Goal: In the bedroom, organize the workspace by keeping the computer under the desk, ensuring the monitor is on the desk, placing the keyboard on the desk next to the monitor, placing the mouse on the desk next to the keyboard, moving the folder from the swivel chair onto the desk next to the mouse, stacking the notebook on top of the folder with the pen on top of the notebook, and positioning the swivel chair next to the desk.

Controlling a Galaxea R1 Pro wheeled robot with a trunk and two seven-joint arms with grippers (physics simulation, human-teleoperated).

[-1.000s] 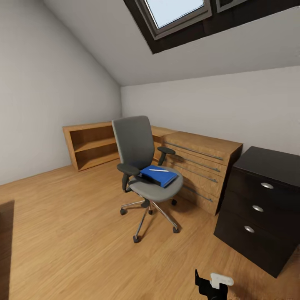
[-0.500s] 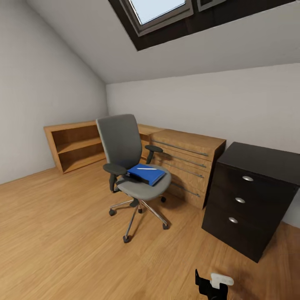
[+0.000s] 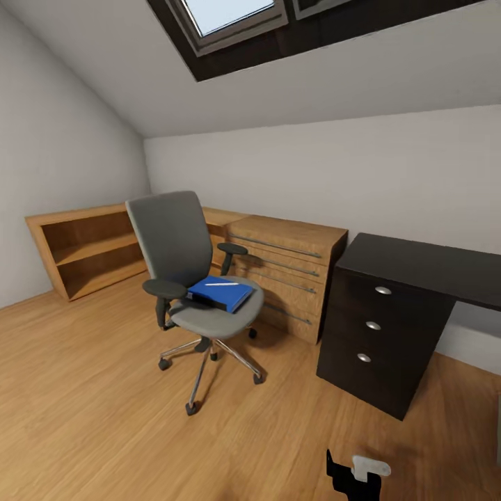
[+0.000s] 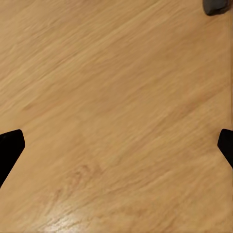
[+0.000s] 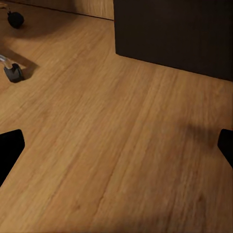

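Observation:
A grey swivel chair [image 3: 182, 259] stands on the wooden floor in front of a light wood dresser. On its seat lies a blue folder [image 3: 221, 295] with a white pen [image 3: 221, 284] on top; I cannot tell whether a notebook lies between them. The dark desk [image 3: 424, 263] with three drawers stands at the right against the wall, and its visible top is bare. My left gripper [image 4: 116, 150] is open above bare floor. My right gripper [image 5: 116, 150] is open over the floor near the desk's dark base [image 5: 174, 34] and a chair caster [image 5: 13, 72].
A light wood dresser [image 3: 289, 257] sits between chair and desk. A low open wooden shelf [image 3: 80, 250] lines the left wall. A skylight [image 3: 223, 14] is set in the sloped ceiling. Part of my right arm [image 3: 356, 473] shows at the bottom. Wide floor lies in front.
The whole picture has slid left as the camera turned right, bringing more of the dark desk into view. Chair, folder and pen stay where they were.

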